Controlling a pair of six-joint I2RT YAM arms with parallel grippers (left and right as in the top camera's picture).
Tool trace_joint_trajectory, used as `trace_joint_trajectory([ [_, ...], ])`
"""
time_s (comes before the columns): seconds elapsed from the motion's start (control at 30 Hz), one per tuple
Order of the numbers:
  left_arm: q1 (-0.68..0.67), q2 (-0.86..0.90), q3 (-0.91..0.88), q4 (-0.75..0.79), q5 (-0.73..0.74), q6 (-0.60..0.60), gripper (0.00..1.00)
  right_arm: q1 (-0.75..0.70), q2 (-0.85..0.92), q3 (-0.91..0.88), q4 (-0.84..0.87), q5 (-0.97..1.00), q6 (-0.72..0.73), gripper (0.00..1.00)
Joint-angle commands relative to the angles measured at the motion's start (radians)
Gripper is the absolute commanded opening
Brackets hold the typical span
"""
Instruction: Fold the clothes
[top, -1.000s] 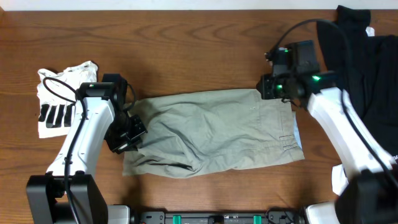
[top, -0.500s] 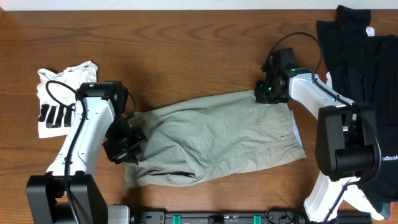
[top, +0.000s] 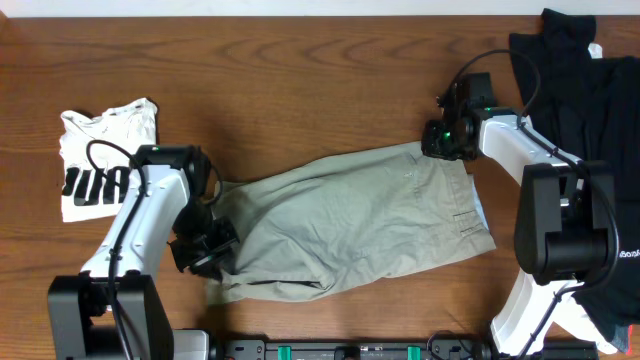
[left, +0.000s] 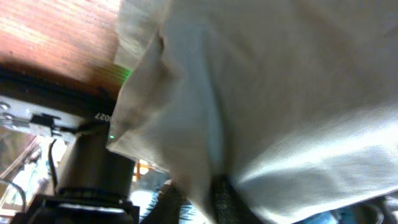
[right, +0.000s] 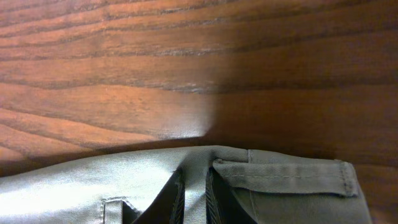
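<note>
Where the right gripper bites: the far right corner of the shorts, at the waistband. In the wrist view its fingers are pressed together on a ridge of cloth, so it is pinching the shorts.
Why there: a grip at that corner probably lets this arm pull the cloth taut or carry that end over for a fold.
Left gripper: raised at the opposite end, on the near left edge of the shorts and partly over the cloth.
Left jaws: I cannot tell whether they are spread or gripping. Pale cloth hangs close to the wrist lens, and two dark fingers show below it.
Why there: with one arm at each end, the two can likely stretch the shorts between them.
Shorts: across the middle of the table, slanted, with the waistband to the right. They lie mostly flat, creased and bunched near the left gripper.
Stage, as I judge it: straightening, with no neat fold made yet.
Next need: smooth the rumpled left end.
Bystanders: the tee lies well to the left and the black garments at the right edge. Neither touches the shorts.
</note>
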Motion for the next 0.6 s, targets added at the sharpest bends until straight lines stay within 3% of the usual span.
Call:
trace_joint_trajectory([
  [0.0,-0.010,-0.002,-0.031,0.012,0.003,0.005,0.46,-0.022,0.078,-0.032,-0.007,0.126,0.015,0.13],
  [0.17,-0.010,-0.002,-0.038,0.011,0.003,0.005,0.47,-0.027,0.078,-0.032,-0.017,0.127,0.011,0.13],
  [0.27,-0.006,-0.002,-0.027,0.016,-0.013,0.003,0.35,-0.032,0.078,-0.032,-0.027,0.128,0.003,0.13],
  [0.43,0.016,-0.003,0.068,0.053,-0.141,-0.086,0.34,-0.051,0.078,-0.032,-0.070,0.177,-0.004,0.13],
  [0.5,0.020,-0.003,0.095,0.108,-0.140,-0.104,0.43,-0.058,0.078,-0.032,-0.083,0.176,-0.017,0.13],
  [0.53,0.020,-0.003,0.097,0.150,-0.145,-0.104,0.56,-0.061,0.078,-0.032,-0.091,0.176,-0.023,0.13],
  [0.57,0.020,-0.002,0.095,0.201,-0.156,-0.104,0.62,-0.064,0.078,-0.032,-0.098,0.176,-0.023,0.13],
])
